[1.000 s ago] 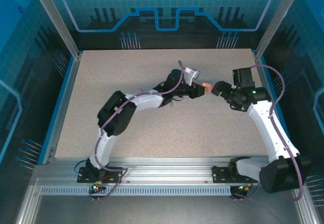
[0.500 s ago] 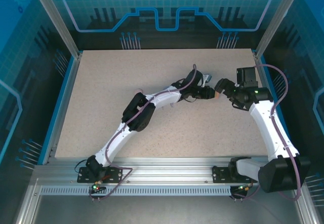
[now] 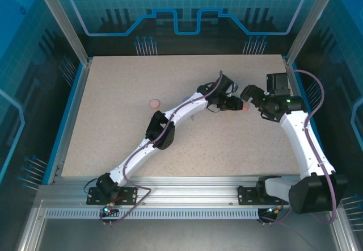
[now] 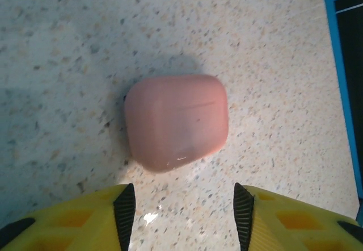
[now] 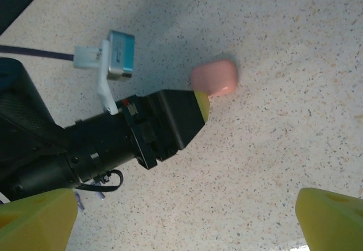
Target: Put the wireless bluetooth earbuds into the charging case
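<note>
Top external shows the speckled table bearing a closed pink charging case. The left gripper, parted and empty, sits just short of it; the right gripper (spread wide, empty) hangs near. A small pink object lies well to the case's left.

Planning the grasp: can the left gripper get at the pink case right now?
Likely yes. The left gripper is open and pointed at the pink case, which lies closed on the table just ahead of it, with nothing between them.
</note>
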Action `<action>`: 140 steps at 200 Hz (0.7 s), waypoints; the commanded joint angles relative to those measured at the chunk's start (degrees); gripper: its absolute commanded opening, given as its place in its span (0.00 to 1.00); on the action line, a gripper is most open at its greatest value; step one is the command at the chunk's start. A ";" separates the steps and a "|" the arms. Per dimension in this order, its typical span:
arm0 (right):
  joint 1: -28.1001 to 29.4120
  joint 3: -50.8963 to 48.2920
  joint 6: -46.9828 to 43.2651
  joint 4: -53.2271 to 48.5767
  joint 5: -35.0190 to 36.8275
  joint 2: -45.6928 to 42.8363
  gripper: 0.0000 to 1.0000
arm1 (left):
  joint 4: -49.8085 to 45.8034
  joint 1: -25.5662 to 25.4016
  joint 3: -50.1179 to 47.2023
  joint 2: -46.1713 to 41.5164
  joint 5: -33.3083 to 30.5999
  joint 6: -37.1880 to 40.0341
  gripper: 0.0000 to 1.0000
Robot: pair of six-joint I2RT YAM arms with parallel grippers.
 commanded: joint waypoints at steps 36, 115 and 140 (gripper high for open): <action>-0.95 2.61 2.11 -2.56 2.09 -0.14 1.00 | -14.22 -0.33 9.32 -4.88 -8.25 10.04 0.57; 0.35 4.05 4.45 -1.26 2.08 1.71 1.00 | -33.52 4.01 23.74 -11.18 -13.14 18.15 0.67; 2.05 4.01 4.61 -0.96 2.90 2.90 1.00 | -36.26 4.91 23.77 -14.43 -13.47 21.22 0.69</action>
